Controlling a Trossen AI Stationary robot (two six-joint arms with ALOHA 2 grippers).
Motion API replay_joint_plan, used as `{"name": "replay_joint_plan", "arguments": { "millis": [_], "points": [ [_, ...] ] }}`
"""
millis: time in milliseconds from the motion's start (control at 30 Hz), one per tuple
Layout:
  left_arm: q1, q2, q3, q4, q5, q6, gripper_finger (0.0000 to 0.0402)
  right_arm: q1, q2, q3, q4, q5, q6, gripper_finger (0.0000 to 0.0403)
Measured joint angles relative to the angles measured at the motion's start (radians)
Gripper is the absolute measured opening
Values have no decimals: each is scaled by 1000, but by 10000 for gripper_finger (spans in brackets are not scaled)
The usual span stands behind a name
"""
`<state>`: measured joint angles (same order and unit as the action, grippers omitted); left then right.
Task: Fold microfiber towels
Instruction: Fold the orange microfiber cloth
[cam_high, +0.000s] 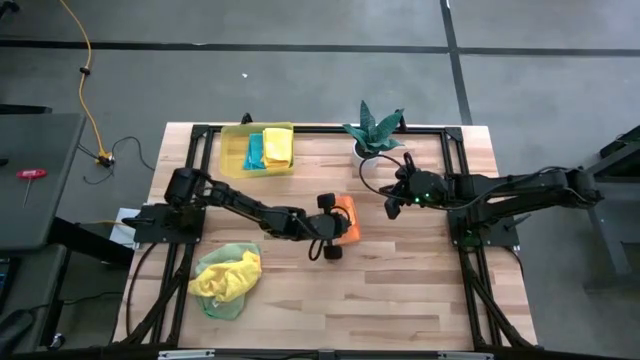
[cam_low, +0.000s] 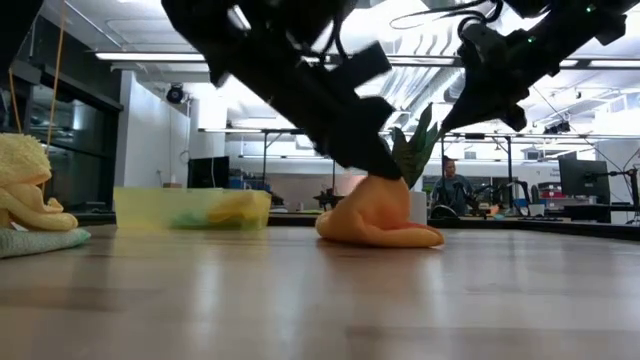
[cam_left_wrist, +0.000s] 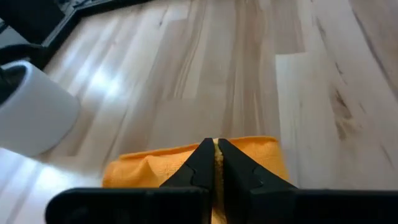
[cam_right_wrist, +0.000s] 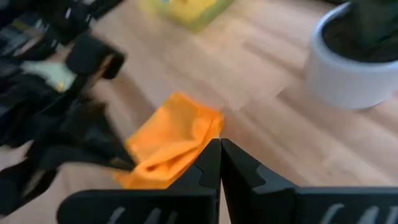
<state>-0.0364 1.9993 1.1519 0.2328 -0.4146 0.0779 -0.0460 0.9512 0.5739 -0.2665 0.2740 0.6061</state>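
The soft, rumpled orange microfiber towel lies mid-table on smooth pale wood (near a white plant pot), pinched by the left gripper, while the right gripper hovers closed, empty.

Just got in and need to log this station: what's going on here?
The left tool is shut on the orange towel at mid-table, pinching its edge. The right tool hangs shut above the table near the potted plant, holding nothing. A yellow towel lies crumpled on a light green one near the front left, and more towels sit in the yellow bin.
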Motion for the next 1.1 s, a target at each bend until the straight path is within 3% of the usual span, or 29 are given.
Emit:
{"name": "replay_joint_plan", "arguments": {
  "millis": [100,267,567,1100],
  "points": [
    [-1,41,0,67,26,-17,3,0,27,0,2,-63,0,0],
    [-7,94,0,170,47,-52,4,0,75,0,35,-77,16,0],
    [-8,153,0,191,68,-85,18,0,90,0,69,-84,22,0],
    [26,159,0,322,116,-104,165,0,90,0,69,-88,17,0]
  ]
}}
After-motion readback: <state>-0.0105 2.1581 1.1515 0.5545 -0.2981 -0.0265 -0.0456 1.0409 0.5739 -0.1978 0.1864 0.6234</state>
